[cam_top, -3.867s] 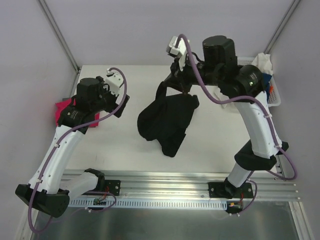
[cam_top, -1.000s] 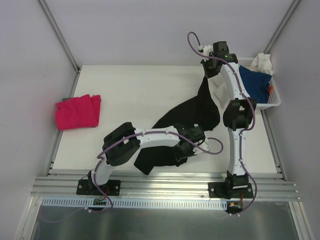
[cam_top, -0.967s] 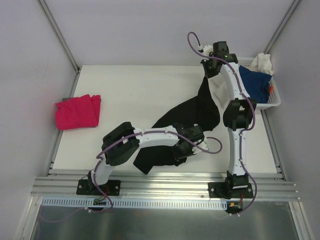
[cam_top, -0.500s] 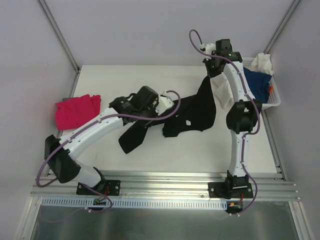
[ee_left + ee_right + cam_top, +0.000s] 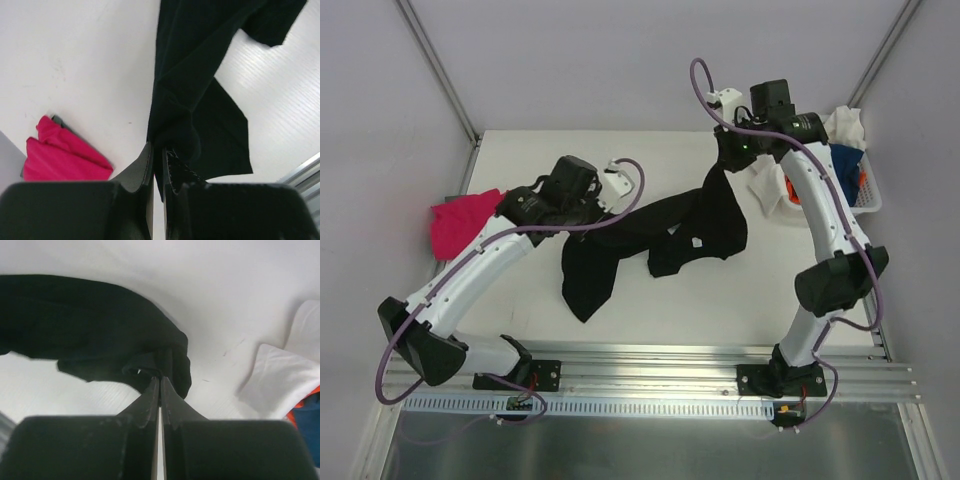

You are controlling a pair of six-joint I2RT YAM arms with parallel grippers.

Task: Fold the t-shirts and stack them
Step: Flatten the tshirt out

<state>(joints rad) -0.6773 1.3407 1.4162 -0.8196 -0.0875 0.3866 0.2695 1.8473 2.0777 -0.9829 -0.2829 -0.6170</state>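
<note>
The black t-shirt (image 5: pixel 705 225) is stretched across the middle of the white surface (image 5: pixel 570 150), held at both ends. The left hand (image 5: pixel 582 222) has its fingers pressed together on a bunched edge at the shirt's left end; in the left wrist view the cloth gathers into the narrow slit between the fingertips of that hand (image 5: pixel 159 150) and spreads away from them as a long dark panel (image 5: pixel 195 100). The right hand (image 5: pixel 725 160), toward the far right, pinches the other end, and in its own view the fingertips (image 5: pixel 160 381) meet on a rolled fold of the black cloth (image 5: pixel 90 320). From the left hand a narrow flap of the shirt hangs toward the near edge; whether it touches the surface cannot be told. The pink t-shirt (image 5: pixel 460 222) lies folded at the left edge of the surface, well apart from the black one, and shows in the left wrist view as a bright bundle (image 5: pixel 60 157). At the far right stands the basket (image 5: pixel 870 203), with a white t-shirt (image 5: pixel 763 185) draped over its left side, an orange t-shirt (image 5: pixel 790 190) just beside it and a blue t-shirt (image 5: pixel 845 160) inside.
</note>
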